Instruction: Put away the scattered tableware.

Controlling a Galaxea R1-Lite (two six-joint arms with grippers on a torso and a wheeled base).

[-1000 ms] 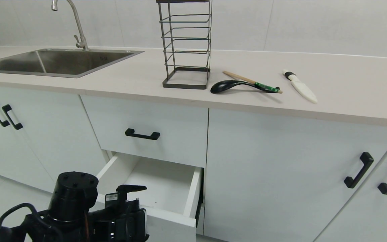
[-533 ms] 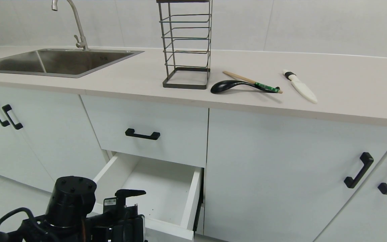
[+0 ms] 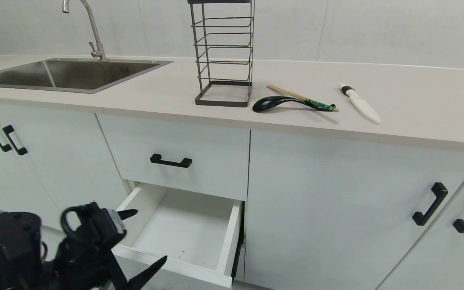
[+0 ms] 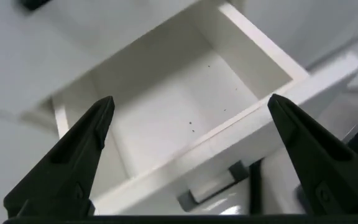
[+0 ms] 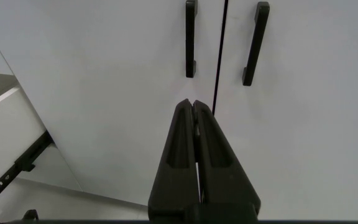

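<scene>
A black spoon [image 3: 268, 103], wooden chopsticks with a green band [image 3: 301, 98] and a white knife [image 3: 361, 104] lie on the counter [image 3: 417, 104], right of a tall wire rack [image 3: 224, 52]. Below the counter the lower drawer [image 3: 226, 235] stands pulled out, with nothing inside but a few specks. My left gripper [image 3: 141, 241] hangs open at the drawer's front left corner, holding nothing. From the left wrist it [image 4: 188, 109] looks down into the drawer [image 4: 260, 43]. My right gripper [image 5: 194, 106] is shut and empty, facing white cabinet doors.
A steel sink [image 3: 71, 74] with a faucet [image 3: 91, 28] is set in the counter's left end. The upper drawer [image 3: 170, 161] is closed. Cabinet doors with black handles [image 3: 431, 203] fill the right. Two door handles [image 5: 191, 37] hang ahead of the right gripper.
The lower drawer slid a little farther out. My left arm then rose a little and turned, and its fingers now stand spread apart.
</scene>
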